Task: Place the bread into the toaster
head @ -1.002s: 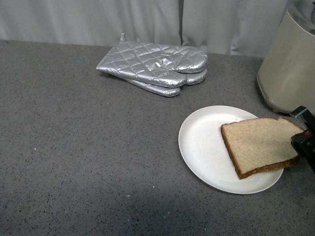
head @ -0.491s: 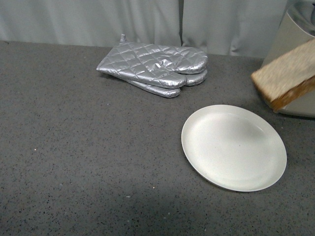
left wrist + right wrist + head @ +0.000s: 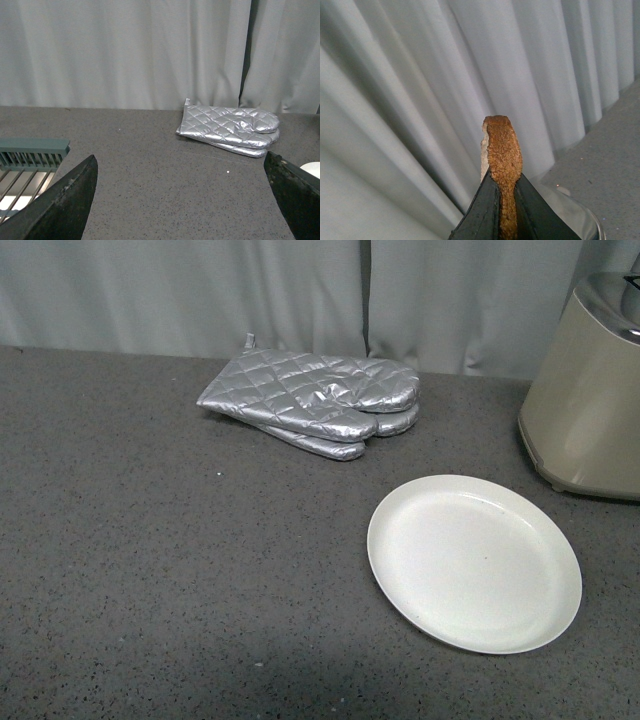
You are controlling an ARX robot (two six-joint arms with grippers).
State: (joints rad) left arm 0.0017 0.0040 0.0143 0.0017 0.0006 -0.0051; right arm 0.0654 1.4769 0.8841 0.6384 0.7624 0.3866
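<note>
Front: shows toaster [image 3: 585, 410] at 3 o'clock, bare plate [image 3: 475, 565] at 5 o'clock. Left wrist: shows left gripper [image 3: 180, 160] spread wide. Right wrist: shows right gripper [image 3: 502, 187] clamped on bread [image 3: 502, 145], crust up; likely carrying step, next needs slot alignment

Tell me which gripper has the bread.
The right gripper: it is shut on the crust edge of the bread, which stands up between its jaws. The left gripper is wide open and holds nothing.
</note>
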